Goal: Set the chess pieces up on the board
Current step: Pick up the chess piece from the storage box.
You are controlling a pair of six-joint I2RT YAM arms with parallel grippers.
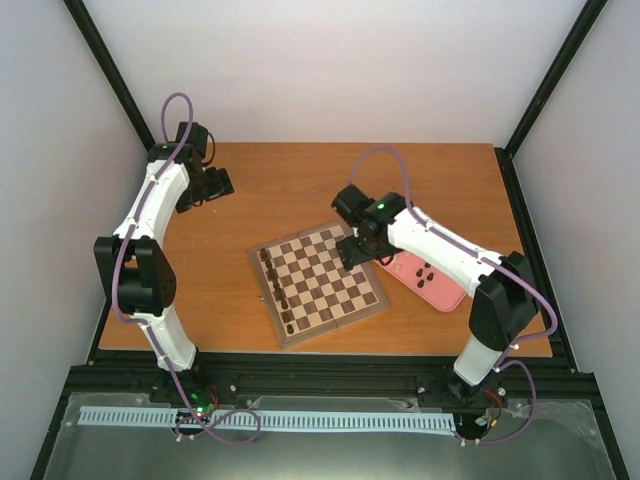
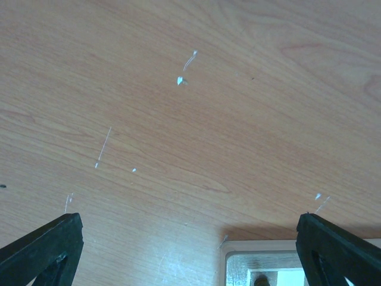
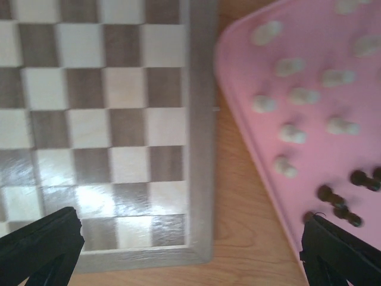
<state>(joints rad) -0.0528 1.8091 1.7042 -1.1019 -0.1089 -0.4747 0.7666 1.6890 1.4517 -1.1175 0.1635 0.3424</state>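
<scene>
The square flat wooden chessboard w/ light and dark brown checks (image 1: 330, 290) lies on the orange-brown wooden table (image 1: 300, 190), turned a little against the table edges. A row of tiny dark brown chess pieces (image 1: 277, 288) stands along the left edge of the chessboard, approx. from its far corner to its near corner.

Just beside the right edge of the chessboard (image 3: 107, 113) lies the flat pink plastic tray (image 3: 315, 164). Toward one end a thin strip of table shows btw. the two. In this tray are small pale cream chess pieces (image 3: 292, 134) and a few dark pieces (image 3: 333, 199). The view is blurred, so I cannot tell if they stand or lie.

The right gripper (image 1: 350, 252) hangs over the right border of the chessboard. In the right wrist view its black fingers (image 3: 41, 244) are spread wide at both sides and nothing is btw. them: released, it grasps no piece.

The left gripper (image 1: 210, 185) is well apart from the chessboard, beyond its far left corner, above plain table. In the left wrist view its fingers (image 2: 41, 250) are also wide apart w/ only wood under them: released.
</scene>
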